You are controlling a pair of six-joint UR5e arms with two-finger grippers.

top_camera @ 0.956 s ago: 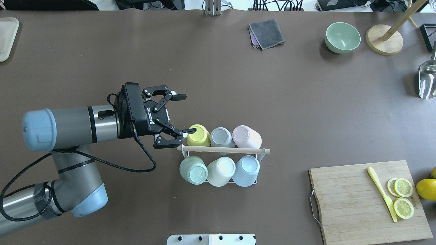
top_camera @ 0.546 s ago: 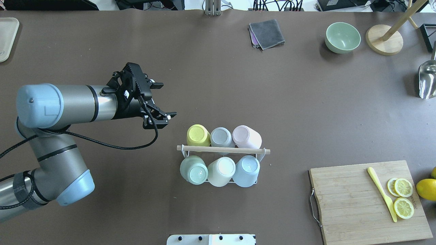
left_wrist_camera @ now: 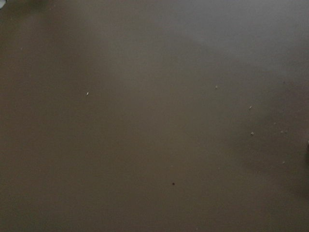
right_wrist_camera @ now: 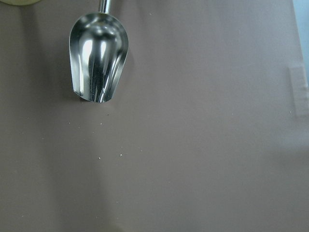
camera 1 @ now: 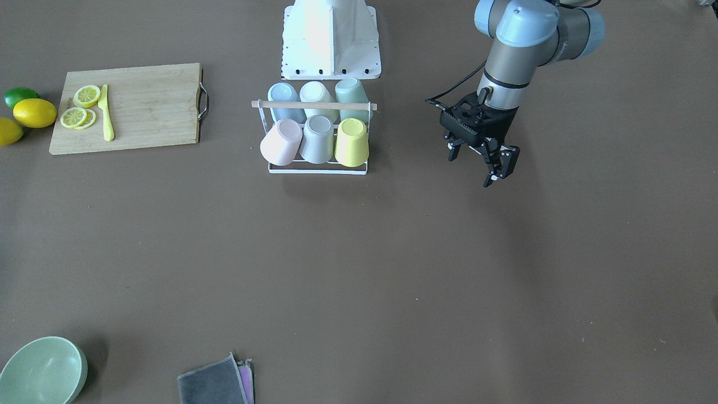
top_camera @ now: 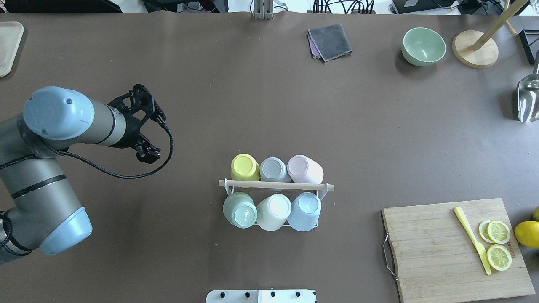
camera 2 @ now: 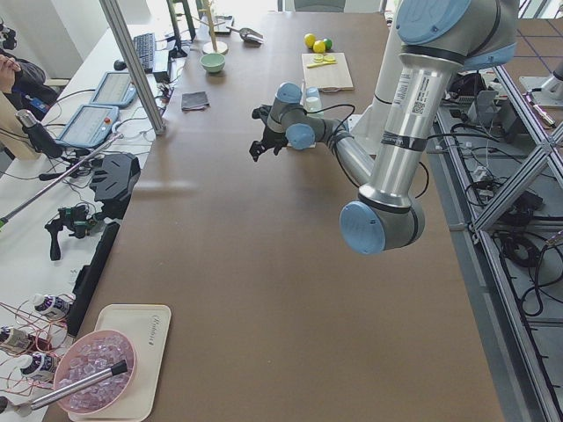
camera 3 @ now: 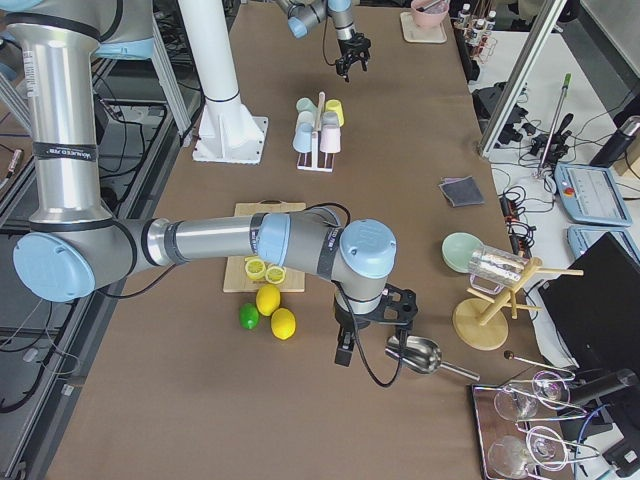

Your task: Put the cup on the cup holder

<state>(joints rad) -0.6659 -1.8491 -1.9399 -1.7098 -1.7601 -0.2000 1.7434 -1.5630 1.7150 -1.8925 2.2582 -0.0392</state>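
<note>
Where the brown matte table [top_camera: 269, 105] runs beside desks w/ screens [camera 2: 113, 88], the small white wire cup holder [top_camera: 276, 185] stands mid-table, the yellow cup [top_camera: 245, 167] upturned on it w/ five others. The left gripper [camera 1: 471, 168] hangs well apart, fingers spread, empty; right gripper [camera 3: 345, 345] — open and empty too.

The white wire cup holder with a pale wood rod [top_camera: 276, 185] holds yellow cup [top_camera: 245, 167], grey cup [top_camera: 274, 169], pink cup [top_camera: 305, 168], green cup [top_camera: 239, 209], cream cup [top_camera: 273, 211] and light blue cup [top_camera: 306, 211]. The flat counter [top_camera: 252, 105] is plain brown.
</note>
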